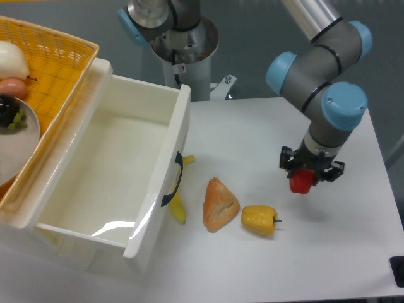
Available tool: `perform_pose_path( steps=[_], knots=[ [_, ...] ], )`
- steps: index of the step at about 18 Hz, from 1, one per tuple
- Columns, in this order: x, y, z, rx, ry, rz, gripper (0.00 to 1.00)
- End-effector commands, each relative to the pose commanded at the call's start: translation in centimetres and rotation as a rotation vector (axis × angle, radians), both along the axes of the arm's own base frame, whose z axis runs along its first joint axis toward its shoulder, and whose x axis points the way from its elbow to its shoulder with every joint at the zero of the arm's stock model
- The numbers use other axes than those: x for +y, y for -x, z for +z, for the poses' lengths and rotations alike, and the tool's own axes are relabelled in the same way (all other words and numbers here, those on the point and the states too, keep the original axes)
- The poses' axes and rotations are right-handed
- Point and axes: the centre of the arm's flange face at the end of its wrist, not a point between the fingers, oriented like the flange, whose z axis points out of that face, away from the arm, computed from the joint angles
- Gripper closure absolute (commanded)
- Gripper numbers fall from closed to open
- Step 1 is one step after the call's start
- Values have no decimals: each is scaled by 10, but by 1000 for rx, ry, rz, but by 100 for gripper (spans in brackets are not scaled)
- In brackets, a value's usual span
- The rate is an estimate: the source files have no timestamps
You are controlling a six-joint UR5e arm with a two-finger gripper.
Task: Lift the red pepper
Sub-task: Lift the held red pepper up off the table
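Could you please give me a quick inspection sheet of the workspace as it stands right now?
Surface: white table, mostly bare on the right.
Job's things: red pepper held in the end effector, apparently off the table.
Clutter: yellow pepper, triangular pastry, banana partly under the open white drawer, wicker basket with food.
Grippers: end effector shut on the red pepper.
Cables: nothing seen.
Surroundings: robot base behind the table.

Open white bench point(341, 252) surrounds the raised claw point(304, 178) to the right and front. To its left, the yellow pepper point(259, 219), pastry point(219, 203) and banana point(178, 203) crowd the route toward the open drawer point(165, 183). The red pepper point(302, 181) appears clear of the surface.
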Motion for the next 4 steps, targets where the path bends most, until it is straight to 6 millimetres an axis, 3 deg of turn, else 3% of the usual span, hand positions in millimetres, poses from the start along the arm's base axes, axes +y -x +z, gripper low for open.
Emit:
perform_pose_path(
  steps=[4],
  knots=[
    [-9, 9, -5, -4, 2, -34, 74]
  ],
)
